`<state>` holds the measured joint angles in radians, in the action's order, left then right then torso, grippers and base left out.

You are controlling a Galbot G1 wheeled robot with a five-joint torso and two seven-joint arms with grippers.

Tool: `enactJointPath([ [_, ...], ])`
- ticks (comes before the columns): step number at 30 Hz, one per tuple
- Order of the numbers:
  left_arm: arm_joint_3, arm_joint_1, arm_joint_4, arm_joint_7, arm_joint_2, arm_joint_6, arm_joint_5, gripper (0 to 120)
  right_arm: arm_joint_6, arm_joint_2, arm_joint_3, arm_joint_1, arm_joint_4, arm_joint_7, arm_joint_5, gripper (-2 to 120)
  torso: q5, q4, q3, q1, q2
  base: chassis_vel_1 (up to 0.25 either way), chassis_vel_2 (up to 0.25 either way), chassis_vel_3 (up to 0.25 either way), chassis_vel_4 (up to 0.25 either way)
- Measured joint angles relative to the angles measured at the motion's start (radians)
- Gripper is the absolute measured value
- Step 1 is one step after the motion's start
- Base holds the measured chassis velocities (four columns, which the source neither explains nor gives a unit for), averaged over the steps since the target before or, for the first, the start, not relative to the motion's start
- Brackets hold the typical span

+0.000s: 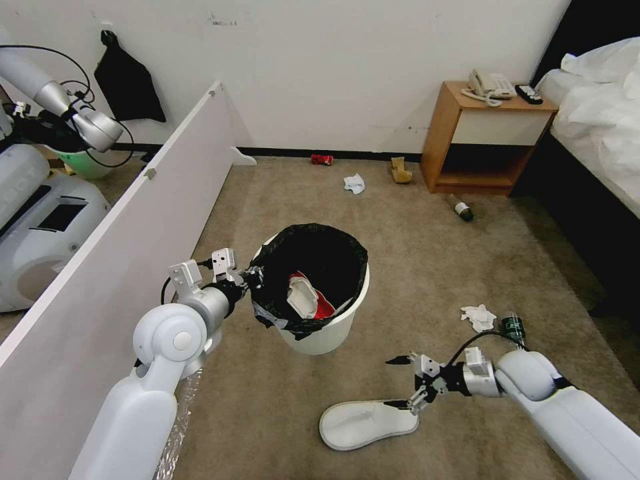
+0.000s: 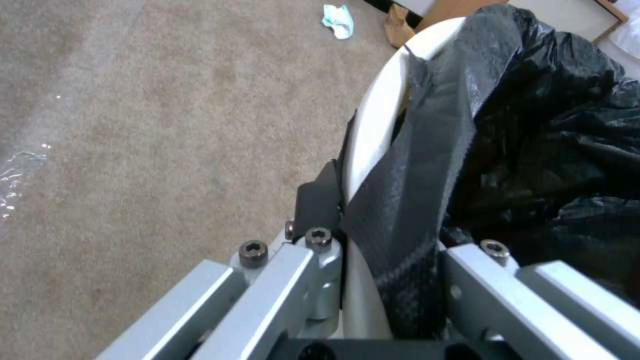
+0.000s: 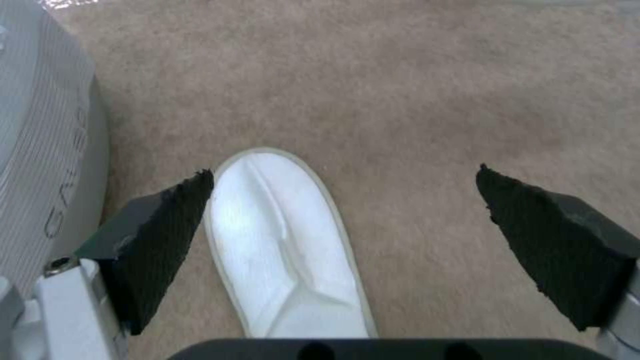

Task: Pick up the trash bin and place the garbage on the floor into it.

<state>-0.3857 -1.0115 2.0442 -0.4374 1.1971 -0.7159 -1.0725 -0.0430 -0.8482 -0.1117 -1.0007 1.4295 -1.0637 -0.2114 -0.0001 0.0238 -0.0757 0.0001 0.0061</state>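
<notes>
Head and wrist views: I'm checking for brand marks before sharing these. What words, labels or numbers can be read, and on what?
Grey ribbed curved casing: dark letters, cut off, perhaps "GAL"; not certain.
Small dark-green plastic bottle: label too small to read.
Crushed red can: print too small to read.
White flat slipper: no text.
White plastic trash bin with black bag: no text.

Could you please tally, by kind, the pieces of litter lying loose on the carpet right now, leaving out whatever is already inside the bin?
Slippers: 1
Crumpled tissues: 2
Bottles: 2
Crushed red can: 1
Tan crumpled paper: 1
Total: 7
</notes>
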Motion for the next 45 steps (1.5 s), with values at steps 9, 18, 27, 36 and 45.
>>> enactJointPath([
  [9,-0.002,0.000,-0.007,0.004,0.000,0.002,0.001,4,-0.005,-0.038,0.064,0.051,-0.042,-0.008,0.034,100,0.0000,0.0000,0.000,0.000,0.000,0.000,0.000,0.000,0.000],
  [18,-0.001,0.005,-0.009,0.005,0.000,0.002,0.002,4,-0.010,-0.074,0.110,0.090,-0.111,-0.013,0.070,100,0.0001,0.0000,0.000,0.000,0.000,0.000,0.000,0.000,0.000],
  [27,-0.001,0.010,-0.020,0.005,0.001,0.002,0.001,4,-0.015,-0.094,0.109,0.110,-0.188,-0.025,0.109,100,0.0001,0.0001,0.000,0.000,0.000,0.000,0.000,0.000,0.000],
  [36,-0.001,0.013,-0.031,0.011,0.008,0.004,0.012,4,-0.048,-0.129,0.114,0.140,-0.291,-0.030,0.140,100,0.0001,0.0001,0.000,0.000,0.000,0.000,0.000,0.000,0.000],
  [45,-0.004,0.024,-0.037,0.013,0.002,0.005,0.010,4,-0.069,-0.173,0.114,0.162,-0.367,-0.029,0.166,100,0.0002,0.0001,0.000,0.000,0.000,0.000,0.000,0.000,0.000],
])
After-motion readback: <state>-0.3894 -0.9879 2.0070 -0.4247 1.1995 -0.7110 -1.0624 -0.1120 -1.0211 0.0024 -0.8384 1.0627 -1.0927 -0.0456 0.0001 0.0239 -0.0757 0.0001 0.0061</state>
